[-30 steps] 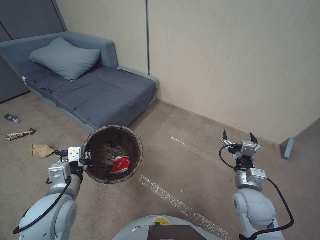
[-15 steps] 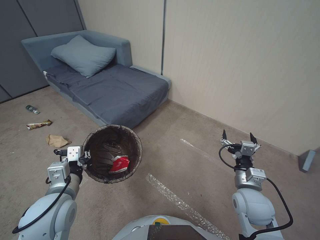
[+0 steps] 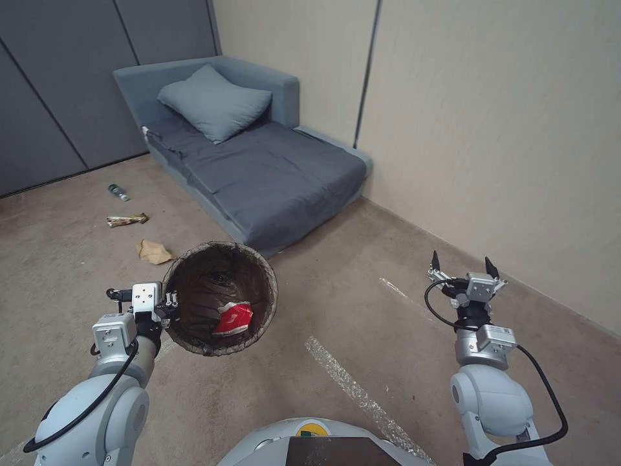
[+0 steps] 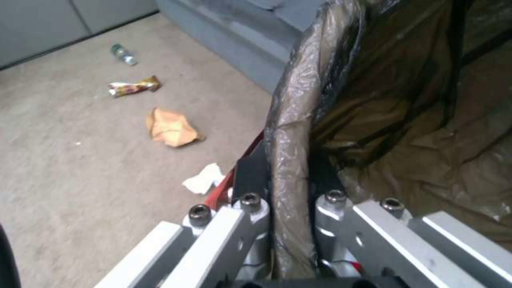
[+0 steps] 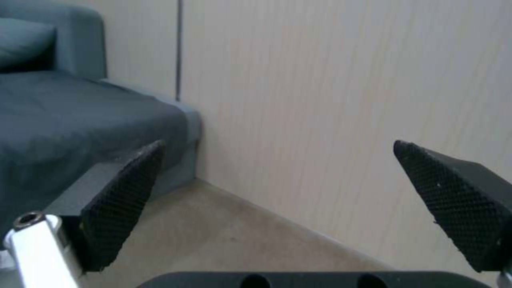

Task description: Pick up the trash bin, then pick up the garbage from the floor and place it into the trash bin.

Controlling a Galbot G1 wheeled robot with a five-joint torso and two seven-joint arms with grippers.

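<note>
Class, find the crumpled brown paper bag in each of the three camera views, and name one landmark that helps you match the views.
Head view: the crumpled brown paper bag lies on the carpet, left of the trash bin.
Left wrist view: the bag lies on the carpet between the snack wrapper and the white tissue.
Right wrist view: not in it.
Shared landmark: the grey sofa, seen at and.

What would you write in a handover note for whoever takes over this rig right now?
Left hand: shut on the rim of the round bag-lined trash bin, held off the floor.
Right hand: open, empty, near the wall.
Done: bin picked up; red wrapper inside.
Left on the carpet: crumpled brown paper bag, yellow-brown snack wrapper, clear bottle, white tissue.
</note>
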